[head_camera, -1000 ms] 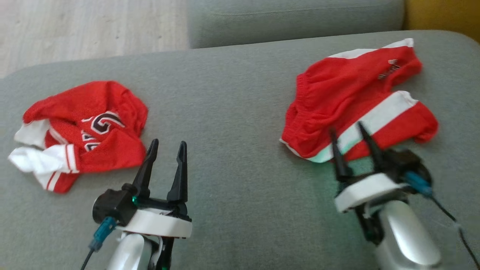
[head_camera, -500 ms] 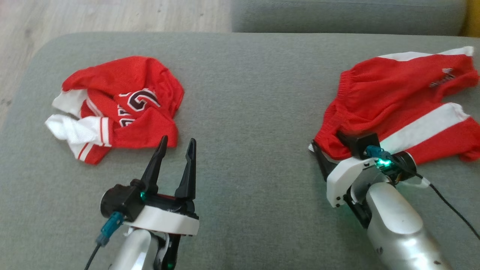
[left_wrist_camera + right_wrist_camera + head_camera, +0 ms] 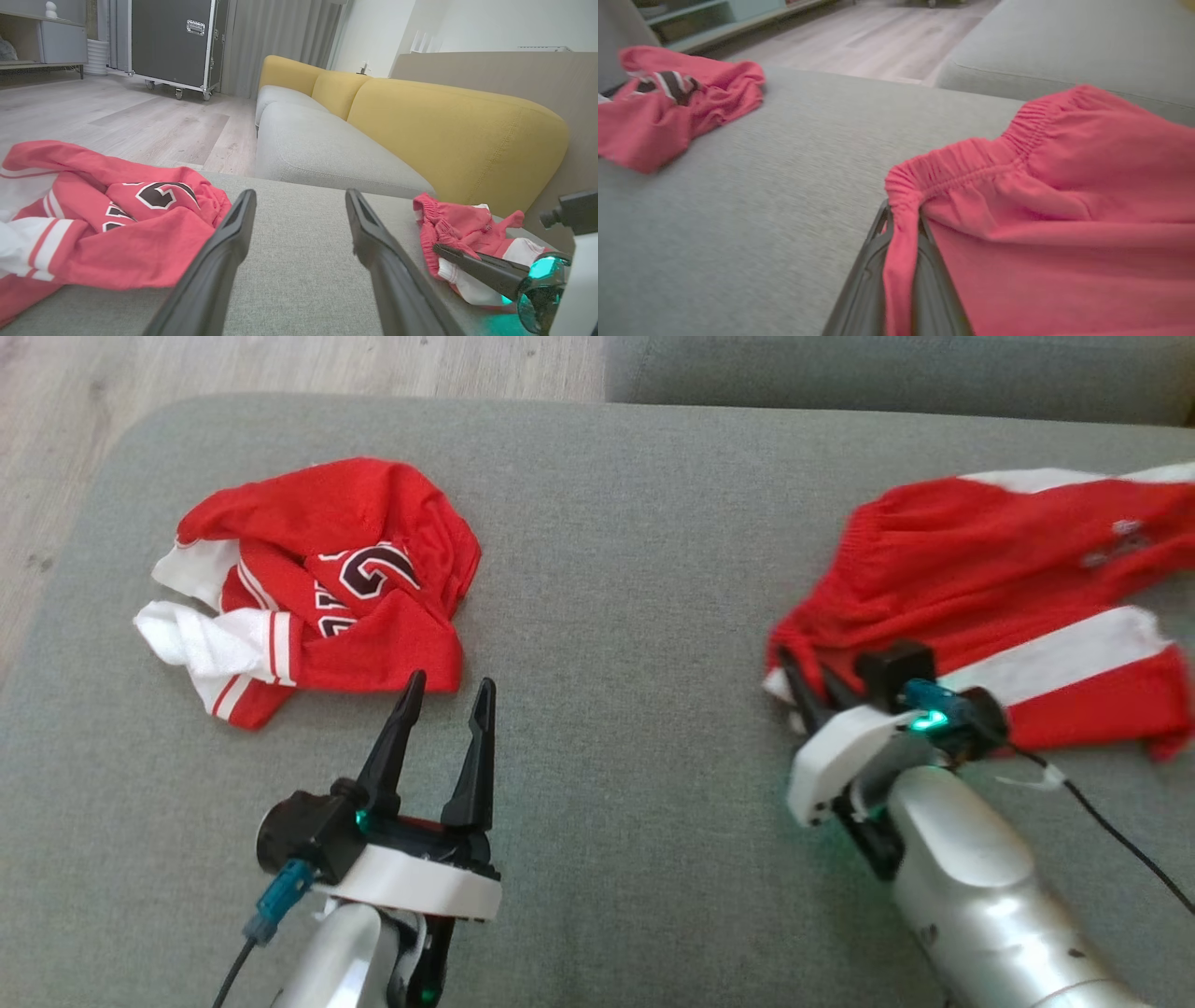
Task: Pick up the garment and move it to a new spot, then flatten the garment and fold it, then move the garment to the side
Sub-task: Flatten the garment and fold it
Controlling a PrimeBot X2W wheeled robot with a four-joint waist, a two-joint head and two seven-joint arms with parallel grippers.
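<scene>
On the right half of the grey cushion [image 3: 616, 569], the red shorts [image 3: 962, 569] lie spread with the white side stripe [image 3: 1055, 658] up. Their far end runs out past the right border of the head view.

Right gripper [image 3: 808, 679]: at the near-left corner of the shorts. On the right wrist view I see both fingers [image 3: 864, 280] pressed together with a fold of the elastic waistband [image 3: 966, 163] pinched between them. Red cloth runs down the line where they meet and spreads away to their right. Entry: right fingers closed, gripping the shorts at the waistband corner. The left wrist view gives me the same pinch side-on, with a dark fingertip buried in the gathered edge. I cannot tell whether that corner is clear of the cushion.

Left gripper [image 3: 450, 683]: over bare cushion, fingers spread wide, nothing between them. The tips point at a crumpled red jersey [image 3: 355, 551] with white trim and dark lettering, and sit just short of it without touching. The shorts are well apart from these fingers, across a bare stretch of cushion.
</scene>
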